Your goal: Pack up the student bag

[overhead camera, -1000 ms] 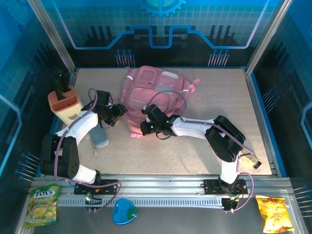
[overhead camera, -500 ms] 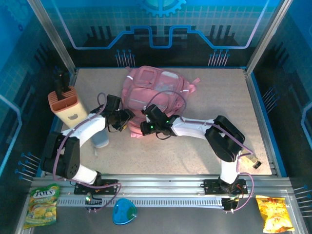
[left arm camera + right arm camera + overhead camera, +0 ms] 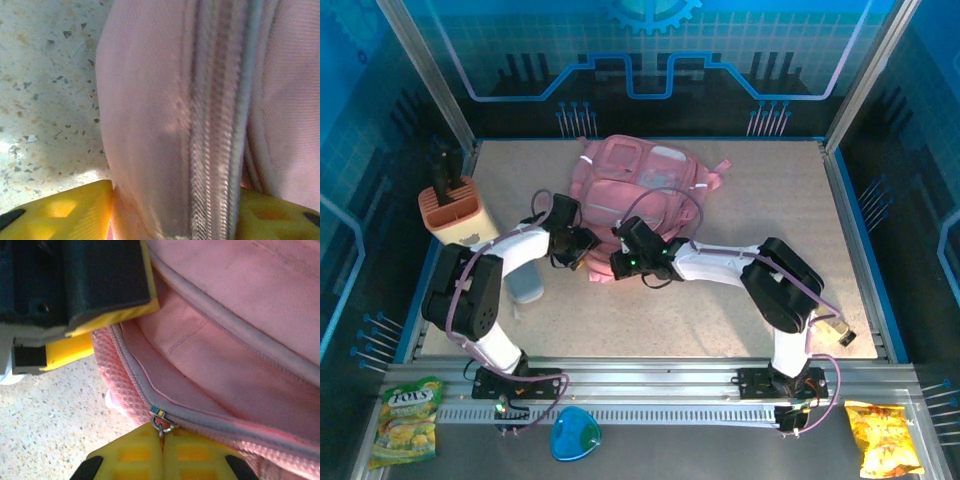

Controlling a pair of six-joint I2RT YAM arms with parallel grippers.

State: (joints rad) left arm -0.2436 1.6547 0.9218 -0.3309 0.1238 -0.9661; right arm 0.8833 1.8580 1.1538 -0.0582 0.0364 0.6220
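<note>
The student bag (image 3: 642, 190), a big soft pink backpack, lies at the middle of the table. At its near-left corner is my left gripper (image 3: 584, 246). In the left wrist view its yellow fingers (image 3: 60, 210) stand either side of a fold of bag fabric with a zip (image 3: 215, 125), and the fabric fills the gap. Just right of it, my right gripper (image 3: 619, 263) is at the bag's near edge. In the right wrist view it (image 3: 161, 434) is shut on the metal zipper pull (image 3: 162, 424), with the zip parted and the pink lining showing.
A peach pen holder (image 3: 455, 212) stands at the left. A grey-blue cylinder (image 3: 526, 286) lies under the left arm. Snack bags (image 3: 405, 418) (image 3: 885, 438) and a blue item (image 3: 575, 435) sit on the front rail. Open table lies right of the bag.
My left gripper has moved right to the bag's near-left corner and its jaws have narrowed onto the fabric. The right gripper stays where it was, holding the pull.
</note>
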